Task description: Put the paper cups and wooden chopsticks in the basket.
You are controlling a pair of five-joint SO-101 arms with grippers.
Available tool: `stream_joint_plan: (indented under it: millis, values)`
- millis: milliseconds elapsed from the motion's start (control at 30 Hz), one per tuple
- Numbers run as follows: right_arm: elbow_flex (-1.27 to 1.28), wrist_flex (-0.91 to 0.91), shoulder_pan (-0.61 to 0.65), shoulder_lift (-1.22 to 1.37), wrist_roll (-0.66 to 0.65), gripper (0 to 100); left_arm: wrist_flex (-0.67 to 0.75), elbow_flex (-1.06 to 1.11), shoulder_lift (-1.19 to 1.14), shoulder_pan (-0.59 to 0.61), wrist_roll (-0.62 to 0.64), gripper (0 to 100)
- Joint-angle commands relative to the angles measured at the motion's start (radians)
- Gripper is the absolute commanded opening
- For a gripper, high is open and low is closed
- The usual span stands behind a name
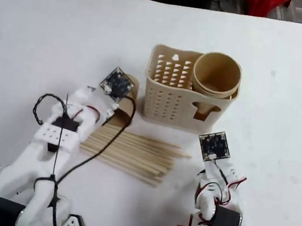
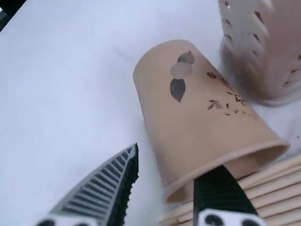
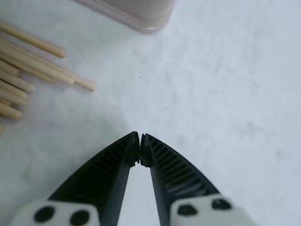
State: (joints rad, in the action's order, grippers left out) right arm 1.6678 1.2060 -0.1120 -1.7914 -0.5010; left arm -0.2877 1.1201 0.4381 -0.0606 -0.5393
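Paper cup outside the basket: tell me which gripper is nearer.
Left. The left gripper straddles the rim of the cup; the right gripper sits apart, beyond the chopsticks.

Quick headcount. One beige perforated plastic basket (image 1: 169, 101), with two compartments. Brown paper cups: two I'm sure of. The upright cup (image 1: 216, 71) stands in one of the basket's compartments, and its rim looks kinda doubled, so there may be more nested inside, can't tell. The tipped cup (image 2: 197, 127) lies on its side just beside the basket. Pale wooden chopsticks (image 1: 134, 152): one loose pile near the basket, on the side facing the arms. They overlap too much for an exact number, but it's well over ten. Black ribbed claws: two, the left claw (image 2: 171, 162) and the right claw (image 3: 140, 136). One white worktop (image 1: 38, 37) under everything.
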Motion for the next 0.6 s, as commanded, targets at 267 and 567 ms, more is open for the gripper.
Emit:
stream_joint_plan:
  millis: [267,567]
  values:
    - [-0.015,-0.022,-0.007,-0.012,-0.011,1.9,0.026,-0.110,0.004,0.008,0.025,6]
    - [-0.015,-0.022,-0.007,-0.012,-0.011,1.9,-0.242,-0.330,0.004,0.012,0.172,6]
